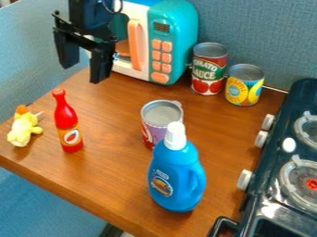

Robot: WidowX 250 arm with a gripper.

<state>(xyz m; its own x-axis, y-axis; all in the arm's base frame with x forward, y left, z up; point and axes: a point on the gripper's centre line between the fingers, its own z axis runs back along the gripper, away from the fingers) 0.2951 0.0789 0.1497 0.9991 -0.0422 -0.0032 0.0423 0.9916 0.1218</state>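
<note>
Black two-finger gripper (84,68): jaws spread, near the microwave's door side. Teal-and-white plastic toy microwave (182,23): rounded shell, peach handle and buttons, at the back of the brown wood-grain table (111,180). Slender glossy red bottle (66,115): upright. White-capped blue plastic jug (176,173): curved, before a ribbed purple-labelled metal can (154,128).

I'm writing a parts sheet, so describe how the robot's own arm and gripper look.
The visible arm is black and boxy, with a thin, dark cable looped at its side. The gripper is black too, with two thick, blocky fingers on an angular crosspiece. I can make out no markings on either.
</note>
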